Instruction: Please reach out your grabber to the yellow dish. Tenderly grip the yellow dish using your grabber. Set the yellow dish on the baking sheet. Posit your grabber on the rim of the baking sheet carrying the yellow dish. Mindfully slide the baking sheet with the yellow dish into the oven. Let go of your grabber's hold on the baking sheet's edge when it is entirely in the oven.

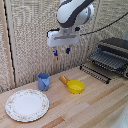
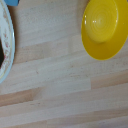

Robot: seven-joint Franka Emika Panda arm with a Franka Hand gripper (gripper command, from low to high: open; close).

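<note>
The yellow dish (image 1: 76, 87) is a small round shallow bowl sitting on the wooden table near its middle; it also shows in the wrist view (image 2: 104, 27). My grabber (image 1: 61, 51) hangs high above the table, up and towards the exterior view's left of the dish, with its blue-tipped fingers apart and empty. Only a dark bit of it shows at the wrist view's left edge. The oven (image 1: 117, 47) stands at the exterior view's right with its door down. The baking sheet (image 1: 108, 60) is a dark ridged tray sticking out of the oven's front.
A small orange oblong piece (image 1: 63, 79) lies touching the dish's far side. A blue cup (image 1: 44, 81) stands to the exterior view's left of it. A large white patterned-rim plate (image 1: 27, 105) lies at the front left; its edge shows in the wrist view (image 2: 6, 45). The lowered oven door (image 1: 95, 73) juts over the table.
</note>
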